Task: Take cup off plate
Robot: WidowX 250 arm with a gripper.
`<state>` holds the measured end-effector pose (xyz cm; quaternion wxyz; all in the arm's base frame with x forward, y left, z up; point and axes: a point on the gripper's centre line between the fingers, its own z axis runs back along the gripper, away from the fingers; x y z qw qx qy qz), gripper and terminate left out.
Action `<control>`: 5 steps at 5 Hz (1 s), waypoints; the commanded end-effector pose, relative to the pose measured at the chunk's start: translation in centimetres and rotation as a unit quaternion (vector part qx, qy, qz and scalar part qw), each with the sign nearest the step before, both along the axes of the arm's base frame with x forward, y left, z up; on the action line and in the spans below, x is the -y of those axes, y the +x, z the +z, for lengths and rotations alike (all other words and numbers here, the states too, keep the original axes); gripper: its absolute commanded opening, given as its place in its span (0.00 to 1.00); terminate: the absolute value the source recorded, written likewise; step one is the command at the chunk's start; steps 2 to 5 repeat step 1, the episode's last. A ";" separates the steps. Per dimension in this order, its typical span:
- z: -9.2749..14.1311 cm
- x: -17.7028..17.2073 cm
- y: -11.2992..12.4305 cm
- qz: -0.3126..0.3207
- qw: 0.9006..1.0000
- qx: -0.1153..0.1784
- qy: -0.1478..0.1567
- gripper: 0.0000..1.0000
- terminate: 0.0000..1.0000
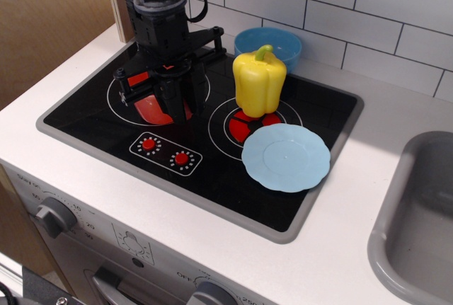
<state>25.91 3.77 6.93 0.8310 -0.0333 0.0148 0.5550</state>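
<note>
The orange-red cup (153,110) is down over the stove's left burner, mostly hidden behind my black gripper (172,98). The gripper reaches down from above and is shut on the cup's rim. I cannot tell whether the cup rests on the stovetop. The light-blue scalloped plate (286,157) lies flat and bare at the front right of the black stovetop (212,170), well to the right of the gripper and cup.
A yellow pepper (260,81) stands upright on the right burner, just behind the plate. A deeper blue bowl (272,40) sits at the back by the tiled wall. A grey sink (414,227) is at the right. A wooden panel (49,15) rises at the left.
</note>
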 end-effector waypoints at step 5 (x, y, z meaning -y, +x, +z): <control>1.0 0.0 2.4 -0.018 1.000 0.003 0.020 1.00 1.00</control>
